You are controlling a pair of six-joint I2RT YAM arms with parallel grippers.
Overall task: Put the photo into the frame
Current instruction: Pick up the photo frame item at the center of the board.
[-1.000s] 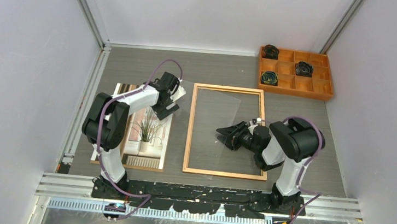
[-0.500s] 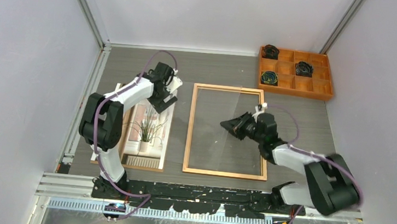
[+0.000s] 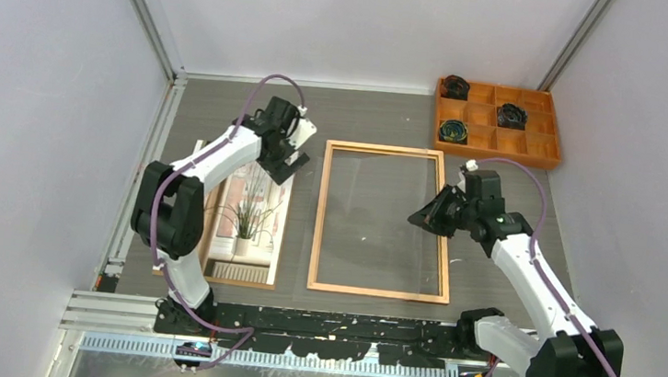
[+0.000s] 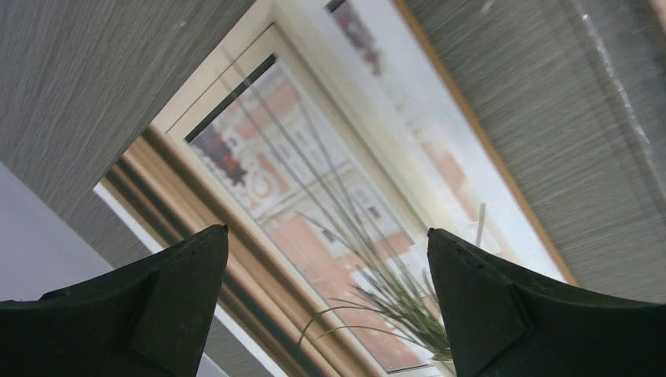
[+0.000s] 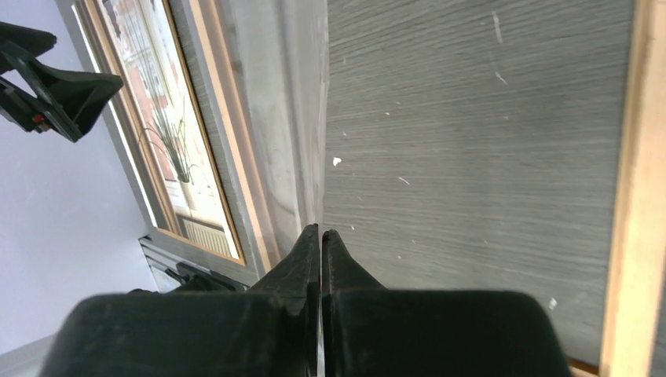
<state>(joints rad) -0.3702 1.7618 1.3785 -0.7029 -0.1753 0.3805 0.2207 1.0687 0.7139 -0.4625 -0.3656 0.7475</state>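
Right wrist: right fingers [image 5: 308, 253] pressed together, holding the edge of the clear sheet; left fingers [image 4: 182, 271] spread wide.

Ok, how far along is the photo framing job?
Done: nothing yet; the photo lies beside the frame, on its left. In hand: the left gripper hovers open over the photo; the right gripper holds the clear sheet over the frame's right side. Left: lifting the photo and placing it in the frame.

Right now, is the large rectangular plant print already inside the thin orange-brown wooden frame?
No, in the top view the print lies left of the frame, wholly outside it.
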